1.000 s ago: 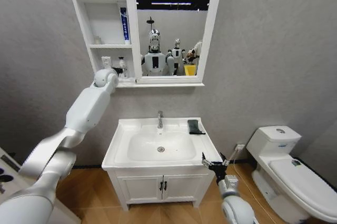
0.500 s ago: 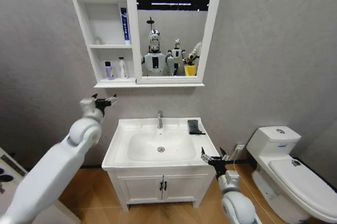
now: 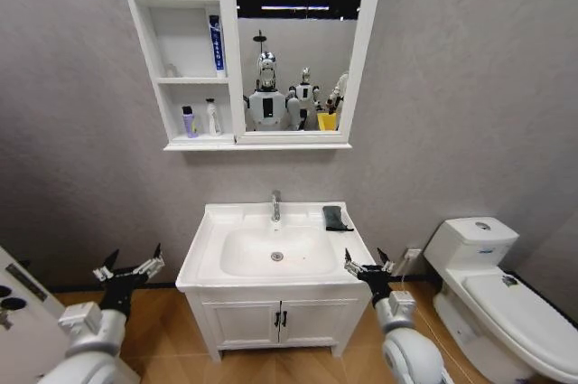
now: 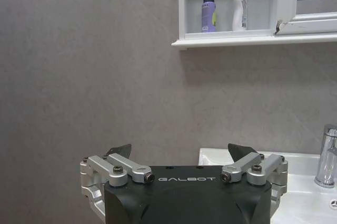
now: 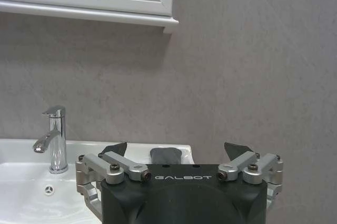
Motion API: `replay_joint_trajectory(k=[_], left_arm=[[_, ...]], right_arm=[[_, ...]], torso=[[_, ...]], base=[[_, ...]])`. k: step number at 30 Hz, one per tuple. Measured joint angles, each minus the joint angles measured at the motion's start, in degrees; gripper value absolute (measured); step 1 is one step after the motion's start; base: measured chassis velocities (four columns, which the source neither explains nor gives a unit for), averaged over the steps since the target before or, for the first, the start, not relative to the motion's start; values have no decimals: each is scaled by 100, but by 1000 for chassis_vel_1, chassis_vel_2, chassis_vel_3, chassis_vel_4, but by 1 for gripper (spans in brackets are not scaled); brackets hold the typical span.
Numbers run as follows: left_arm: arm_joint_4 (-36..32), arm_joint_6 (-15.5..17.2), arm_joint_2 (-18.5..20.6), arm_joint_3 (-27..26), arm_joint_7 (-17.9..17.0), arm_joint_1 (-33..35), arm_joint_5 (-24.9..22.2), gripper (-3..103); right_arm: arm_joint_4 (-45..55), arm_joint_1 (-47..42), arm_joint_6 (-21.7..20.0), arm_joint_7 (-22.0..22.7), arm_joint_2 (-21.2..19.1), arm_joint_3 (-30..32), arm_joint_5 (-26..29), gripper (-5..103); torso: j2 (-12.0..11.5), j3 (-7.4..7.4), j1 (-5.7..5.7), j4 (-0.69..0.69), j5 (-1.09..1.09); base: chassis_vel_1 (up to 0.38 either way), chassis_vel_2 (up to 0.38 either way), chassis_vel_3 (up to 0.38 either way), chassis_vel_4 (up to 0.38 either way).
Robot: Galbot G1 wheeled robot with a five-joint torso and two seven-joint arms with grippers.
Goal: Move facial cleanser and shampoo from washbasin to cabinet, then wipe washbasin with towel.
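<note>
**Left arm down from the shelf, both bottles up in the cabinet**

Since a second ago the left arm has dropped all the way from the cabinet's bottom shelf, where it was reaching, to a low spot left of the vanity. The left gripper [image 3: 128,268] now hangs there with its fingers spread apart and nothing between them, well clear of the washbasin's [image 3: 200,253] left edge. From its own wrist camera the same gripper [image 4: 180,153] points at the grey wall, with the corner of the basin just beyond its right-hand finger.

On the other side, the right gripper [image 3: 368,263] sits just off the basin's front right corner, much where it was before, fingers likewise parted and empty. Its wrist camera looks across the gripper [image 5: 176,149] toward the towel [image 5: 165,155], a dark folded cloth lying on the basin's back right ledge, with the chrome tap [image 5: 55,138] further along.

From where I stand the towel [image 3: 334,217] rests flat on the rim to the right of the tap [image 3: 275,205], untouched by either gripper. The bowl is bare down to its drain [image 3: 276,256].

Up on the wall, the cabinet [image 3: 148,50] holds a purple bottle [image 3: 187,121] and a white bottle [image 3: 209,117] side by side, upright, on its bottom shelf. A blue-and-white tube [image 3: 217,42] stands on the shelf above, against the mirror [image 3: 300,41] frame. A white toilet [image 3: 492,289] sits to the right of the vanity [image 3: 280,316].
</note>
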Motion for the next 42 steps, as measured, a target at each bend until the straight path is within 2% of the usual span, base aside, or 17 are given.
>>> replay_joint_trajectory(k=[4,7,17,21,27,38,41,42], left_arm=[[-267,-47,-284,12,55,251,156,100],[-185,-51,-235,-6,-10,63,242,100],[-119,-50,-196,5,-48,-40,256,100],[-108,-47,-188,12,-53,-54,248,100],[-97,-42,-183,20,-62,-68,237,100],[-90,-38,-177,26,-67,-80,228,100],[-87,-36,-176,29,-67,-83,226,100],[-87,-36,-176,29,-67,-83,226,100]], right_arm=[[167,-41,-45,16,0,-30,8,100],[236,-66,-53,37,-7,-34,12,100],[288,-2,-117,79,-51,-89,55,100],[288,64,-294,68,-71,-61,90,100],[186,122,-373,-70,-76,-2,125,100],[80,170,-366,-94,-24,-119,92,100],[-24,291,-433,-2,-46,-184,169,100],[-129,410,-529,107,-88,-198,305,100]], torso=[[0,0,0,1,0],[0,0,0,-3,-1],[-1,1,1,0,-2],[-1,1,1,0,-2],[-1,0,0,0,-2],[-1,1,-1,0,-1],[-2,2,3,-3,-4],[-2,2,4,1,1]], base=[[0,0,0,0],[0,0,0,0],[0,0,0,0],[0,0,0,0],[0,0,0,0],[-131,134,154,-148],[-221,198,241,-248],[-205,199,183,-200]])
